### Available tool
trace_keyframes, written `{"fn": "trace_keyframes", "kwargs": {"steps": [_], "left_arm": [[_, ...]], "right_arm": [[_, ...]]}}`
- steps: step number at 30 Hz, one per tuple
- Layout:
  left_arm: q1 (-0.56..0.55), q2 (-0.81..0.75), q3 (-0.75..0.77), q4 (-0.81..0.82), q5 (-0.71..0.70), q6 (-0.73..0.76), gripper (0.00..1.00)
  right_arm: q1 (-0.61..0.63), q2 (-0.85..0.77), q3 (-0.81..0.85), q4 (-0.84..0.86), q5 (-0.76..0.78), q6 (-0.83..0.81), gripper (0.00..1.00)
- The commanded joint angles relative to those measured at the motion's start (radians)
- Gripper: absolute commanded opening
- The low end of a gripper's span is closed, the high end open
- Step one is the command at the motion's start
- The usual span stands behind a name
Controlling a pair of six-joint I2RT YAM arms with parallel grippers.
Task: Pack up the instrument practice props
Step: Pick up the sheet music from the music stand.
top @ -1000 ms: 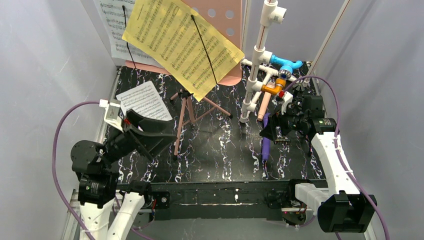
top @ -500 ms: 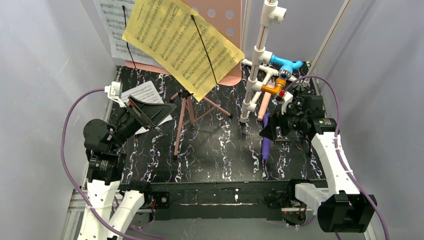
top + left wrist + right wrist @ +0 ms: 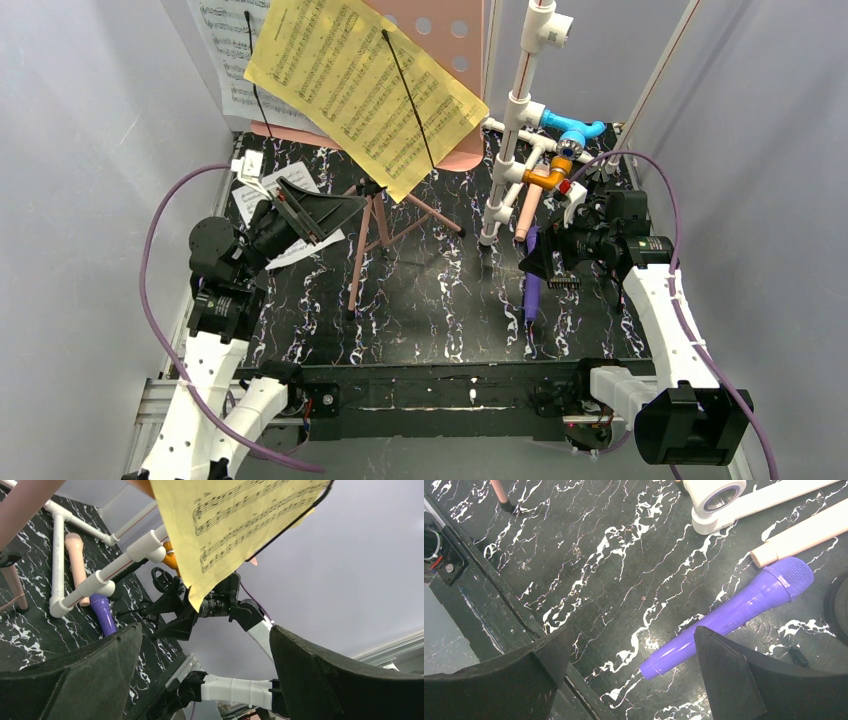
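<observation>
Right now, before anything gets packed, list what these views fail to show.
- White music page, top view: mostly under the left hand.
- Pink holder, top view: covered by the yellow page and cut by the top edge.
- Purple microphone, top view: middle under the right hand.
- Beige microphone, right wrist view: cut by the right edge.
- Printed notes: too small to read in the top view.

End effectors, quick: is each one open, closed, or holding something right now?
Left end effector: open, holding nothing, facing the yellow music page.
Right end effector: open, holding nothing, purple microphone lying just below it.
</observation>
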Motion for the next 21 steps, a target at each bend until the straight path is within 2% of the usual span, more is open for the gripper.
{"fn": "trace_keyframes", "kwargs": {"steps": [1,21], "left_arm": [[-0.045,0.024,-0.018,0.088,-0.029,0.026,0.98],[-0.137,0.060,-0.070,0.151,-0.117,0.049,0.98]], "right_arm": [[-0.005,0.000,-0.003,0.023,-0.024,0.003,1.00],[-0.007,-0.004,-0.007,0.027,-0.029,0.002,1.00]]}}
